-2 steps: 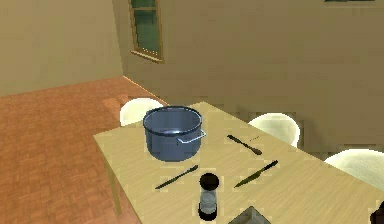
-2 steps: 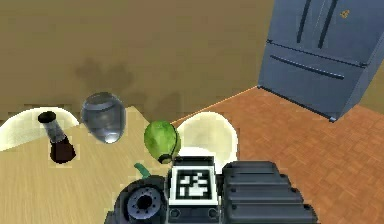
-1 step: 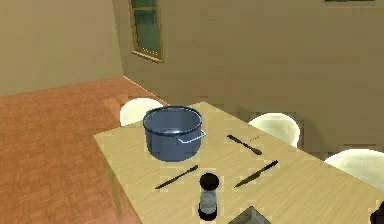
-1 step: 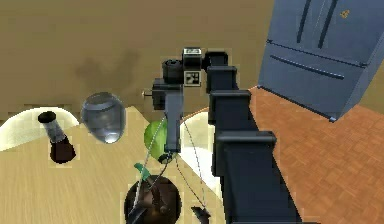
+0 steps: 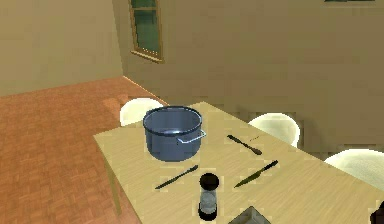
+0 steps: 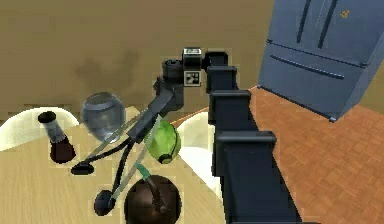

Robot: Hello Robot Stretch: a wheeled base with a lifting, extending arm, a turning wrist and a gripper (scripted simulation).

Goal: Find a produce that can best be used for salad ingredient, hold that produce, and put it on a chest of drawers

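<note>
Arm side view: the tool (image 6: 93,186) slants low over the pale worktop (image 6: 22,132). How its fingers are set cannot be told, nor whether it holds anything. Just right of the fingers sits a rounded green produce (image 6: 164,143). Beyond the tool stands a clear glass bowl (image 6: 103,115), with a dark pepper mill (image 6: 56,137) to its left. A blue fridge (image 6: 320,50) stands well apart on the right.

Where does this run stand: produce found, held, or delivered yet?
Done: the search looks finished, since the arm reaches out at the table by a green rounded item, likely the produce. In hand: the gripper is by it; whether it holds it cannot be told. Left: lifting it clear and carrying it to a chest of drawers.
</note>
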